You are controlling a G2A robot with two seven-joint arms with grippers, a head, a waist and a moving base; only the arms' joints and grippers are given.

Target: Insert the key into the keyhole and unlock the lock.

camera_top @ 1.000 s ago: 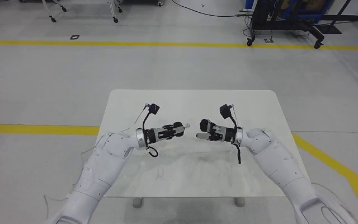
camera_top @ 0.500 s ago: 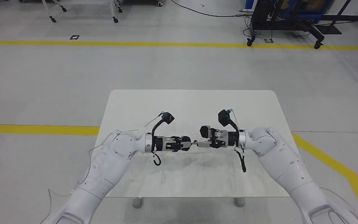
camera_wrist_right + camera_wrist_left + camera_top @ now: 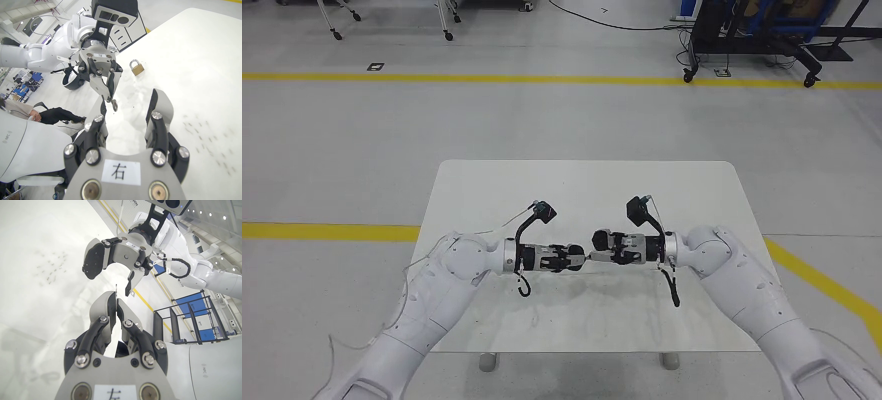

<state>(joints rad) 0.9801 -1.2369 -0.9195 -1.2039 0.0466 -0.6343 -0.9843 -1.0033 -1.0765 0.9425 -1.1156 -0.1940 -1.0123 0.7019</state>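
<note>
Right wrist view: left gripper [image 3: 109, 97] pinches key [image 3: 114, 105] (bow outward), apart from brass lock [image 3: 136, 67] lying on table [image 3: 189, 56]. Right gripper [image 3: 130, 100], wide open, faces key, farther from lock. Each gripper bears a white label.

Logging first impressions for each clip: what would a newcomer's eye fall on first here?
The two arms point tip to tip over the middle of the white table: the left pincer is shut on a small silver key, and the right pincer faces it, open, close in front of the key. Next comes the brass padlock, lying by itself on the table, apart from both pincers.
</note>
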